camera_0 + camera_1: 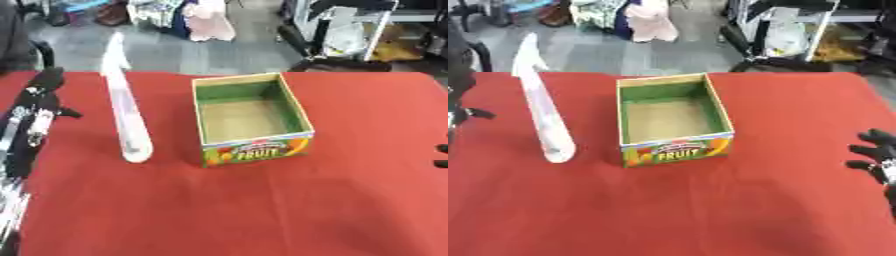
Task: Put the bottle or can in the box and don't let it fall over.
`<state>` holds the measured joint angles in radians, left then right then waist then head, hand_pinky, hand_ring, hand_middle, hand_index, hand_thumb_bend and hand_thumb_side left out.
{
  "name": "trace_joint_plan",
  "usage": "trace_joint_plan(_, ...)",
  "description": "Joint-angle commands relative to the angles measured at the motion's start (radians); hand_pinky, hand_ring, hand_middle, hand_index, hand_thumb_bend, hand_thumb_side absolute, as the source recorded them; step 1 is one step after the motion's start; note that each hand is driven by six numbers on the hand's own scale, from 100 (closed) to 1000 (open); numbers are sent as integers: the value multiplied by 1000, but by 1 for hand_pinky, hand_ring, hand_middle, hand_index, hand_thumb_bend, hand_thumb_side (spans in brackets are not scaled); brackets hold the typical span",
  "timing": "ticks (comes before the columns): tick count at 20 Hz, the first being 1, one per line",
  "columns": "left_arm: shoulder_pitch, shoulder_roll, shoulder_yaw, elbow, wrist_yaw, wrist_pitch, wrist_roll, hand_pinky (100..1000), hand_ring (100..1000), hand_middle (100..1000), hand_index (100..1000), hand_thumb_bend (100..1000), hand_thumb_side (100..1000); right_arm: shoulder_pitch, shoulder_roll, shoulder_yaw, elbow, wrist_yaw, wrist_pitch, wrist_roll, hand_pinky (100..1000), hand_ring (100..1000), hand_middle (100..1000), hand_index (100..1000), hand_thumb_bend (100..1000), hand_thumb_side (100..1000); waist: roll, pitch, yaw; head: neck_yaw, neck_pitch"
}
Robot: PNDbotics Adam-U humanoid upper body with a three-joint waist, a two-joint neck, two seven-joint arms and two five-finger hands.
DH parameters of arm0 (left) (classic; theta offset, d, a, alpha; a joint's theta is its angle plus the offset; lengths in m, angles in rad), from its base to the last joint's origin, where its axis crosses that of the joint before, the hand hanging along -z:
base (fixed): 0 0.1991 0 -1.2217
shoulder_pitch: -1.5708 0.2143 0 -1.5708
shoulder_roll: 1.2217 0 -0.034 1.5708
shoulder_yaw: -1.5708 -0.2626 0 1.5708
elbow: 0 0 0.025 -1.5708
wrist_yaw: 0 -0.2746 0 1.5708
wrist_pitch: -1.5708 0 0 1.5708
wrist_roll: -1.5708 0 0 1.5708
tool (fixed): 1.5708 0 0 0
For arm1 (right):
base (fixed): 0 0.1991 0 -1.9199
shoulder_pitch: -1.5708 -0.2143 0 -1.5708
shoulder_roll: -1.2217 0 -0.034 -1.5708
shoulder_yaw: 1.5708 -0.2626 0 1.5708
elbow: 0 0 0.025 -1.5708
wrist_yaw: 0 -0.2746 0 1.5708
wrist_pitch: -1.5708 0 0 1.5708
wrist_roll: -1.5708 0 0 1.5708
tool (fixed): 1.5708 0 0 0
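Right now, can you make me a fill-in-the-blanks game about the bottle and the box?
1. The tablecloth is ____.
2. The word on the box front is ____.
3. The bottle stands on the box's ____ side.
4. Inside, the box holds ____.

Missing words: red; FRUIT; left; nothing

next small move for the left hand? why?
Probably reach the left hand right toward the tall white bottle and close on its body. The bottle stands untouched on the red table, left of the empty box, and the right hand is farther off.
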<state>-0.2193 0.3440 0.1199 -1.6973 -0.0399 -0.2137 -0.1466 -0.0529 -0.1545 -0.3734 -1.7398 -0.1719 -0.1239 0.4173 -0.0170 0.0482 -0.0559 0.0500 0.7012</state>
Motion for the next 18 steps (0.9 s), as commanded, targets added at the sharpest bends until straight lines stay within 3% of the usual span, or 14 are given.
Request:
trace_joint_plan(1, -32, 36, -2, 11, -31, 7, 32, 642, 1000, 954, 1000, 108, 783, -8, -14, 2, -12, 0, 0, 3, 686, 785, 799, 850, 100, 518, 1, -14, -3, -5, -12)
trace_joint_plan(8, -158, 26, -23, 92, -138, 54, 118, 649, 1000, 950, 1000, 100, 772, -7, -13, 5, -10, -1, 0, 8, 686, 785, 799, 850, 100, 517, 0, -17, -8, -3, -16)
trace_joint_plan(18, -268, -18, -58, 215, -226, 63, 95, 646, 1000, 950, 1000, 100, 789, -6, -10, 9, -9, -3, 1, 13, 687, 785, 799, 850, 100, 516, -1, -20, -14, -1, -13)
